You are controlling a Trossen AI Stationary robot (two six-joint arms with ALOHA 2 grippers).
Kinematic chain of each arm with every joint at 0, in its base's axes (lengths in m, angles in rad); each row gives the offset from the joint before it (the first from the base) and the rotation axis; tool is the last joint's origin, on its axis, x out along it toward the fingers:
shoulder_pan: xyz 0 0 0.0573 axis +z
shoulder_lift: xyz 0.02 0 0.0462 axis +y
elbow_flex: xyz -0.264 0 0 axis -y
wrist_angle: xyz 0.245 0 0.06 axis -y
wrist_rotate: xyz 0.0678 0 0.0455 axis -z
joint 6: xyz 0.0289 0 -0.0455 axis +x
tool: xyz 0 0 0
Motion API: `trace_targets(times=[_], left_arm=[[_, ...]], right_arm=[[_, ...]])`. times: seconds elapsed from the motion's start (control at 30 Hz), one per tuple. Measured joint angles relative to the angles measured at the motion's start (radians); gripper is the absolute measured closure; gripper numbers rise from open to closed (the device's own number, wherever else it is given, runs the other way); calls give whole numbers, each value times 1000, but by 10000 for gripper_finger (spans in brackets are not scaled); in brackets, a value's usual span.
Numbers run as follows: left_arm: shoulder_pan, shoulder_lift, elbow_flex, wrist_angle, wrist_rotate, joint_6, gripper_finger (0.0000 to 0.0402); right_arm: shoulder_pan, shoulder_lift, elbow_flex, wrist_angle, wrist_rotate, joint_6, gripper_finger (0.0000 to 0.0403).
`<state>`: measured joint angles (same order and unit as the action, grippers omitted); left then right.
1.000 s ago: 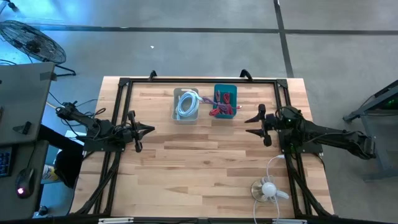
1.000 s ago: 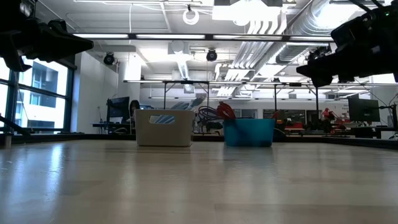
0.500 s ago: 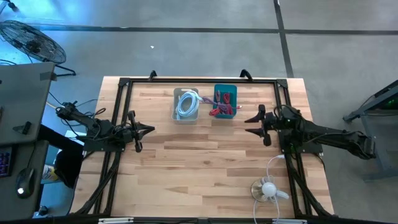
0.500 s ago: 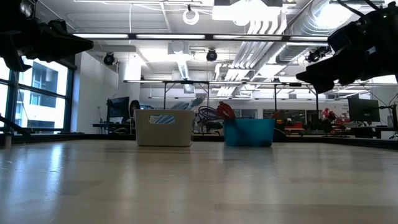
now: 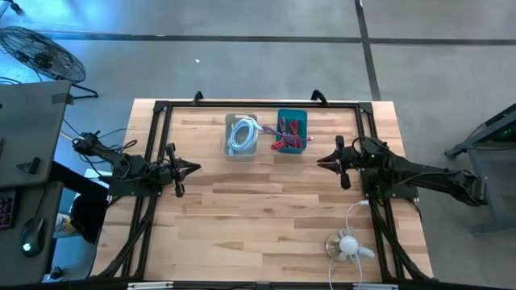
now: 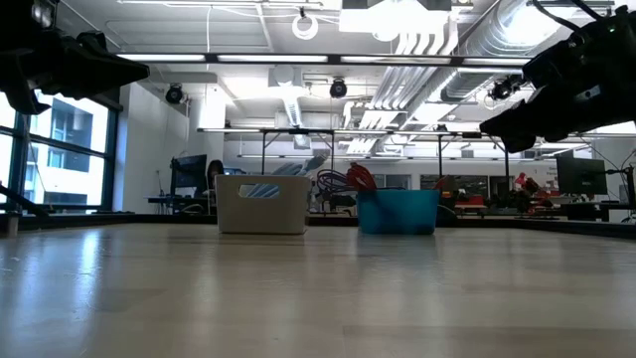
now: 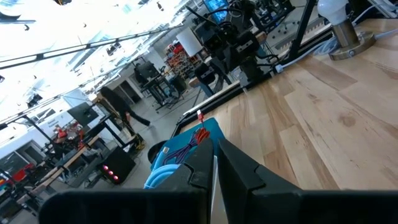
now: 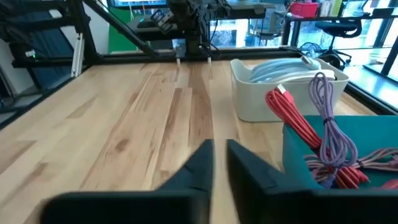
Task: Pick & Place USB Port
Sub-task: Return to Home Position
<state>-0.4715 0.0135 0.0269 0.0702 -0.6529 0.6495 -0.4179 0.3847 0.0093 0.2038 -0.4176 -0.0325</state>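
Observation:
A white bin [image 5: 241,135] holding a coiled pale cable and a teal bin [image 5: 292,132] holding red and purple USB cables [image 8: 311,127] stand side by side on the far middle of the wooden table. A separate USB port cannot be made out. My right gripper [image 5: 320,162] hovers shut with nothing in it above the table, right of the teal bin and pointing toward the table's left. My left gripper [image 5: 196,168] hovers shut and holding nothing on the left side, pointing right.
A small white lamp [image 5: 347,246] with its cord stands at the near right corner. Black frame rails [image 5: 161,109] run along the table's far, left and right edges. Bare wood [image 5: 258,209] lies between the two arms and toward the near edge.
My right gripper has shut its fingers on nothing while staying at about the same spot right of the teal bin. The bins and cables have not moved.

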Motion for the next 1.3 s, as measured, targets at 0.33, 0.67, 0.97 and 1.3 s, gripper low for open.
trace_targets(times=[0.33, 0.67, 0.97, 1.3], left_arm=[[0, 0, 0, -18, -2, 0, 383], [0, 0, 0, -19, -2, 0, 383], [0, 0, 0, -19, -2, 0, 383], [0, 0, 0, -19, -2, 0, 383]], right_arm=[[0, 0, 0, -16, 5, -26, 400], [0, 0, 0, -28, 0, -103, 400], [50, 13, 0, -59, 61, -107, 402], [270, -145, -1, -165, 331, -108, 402]])
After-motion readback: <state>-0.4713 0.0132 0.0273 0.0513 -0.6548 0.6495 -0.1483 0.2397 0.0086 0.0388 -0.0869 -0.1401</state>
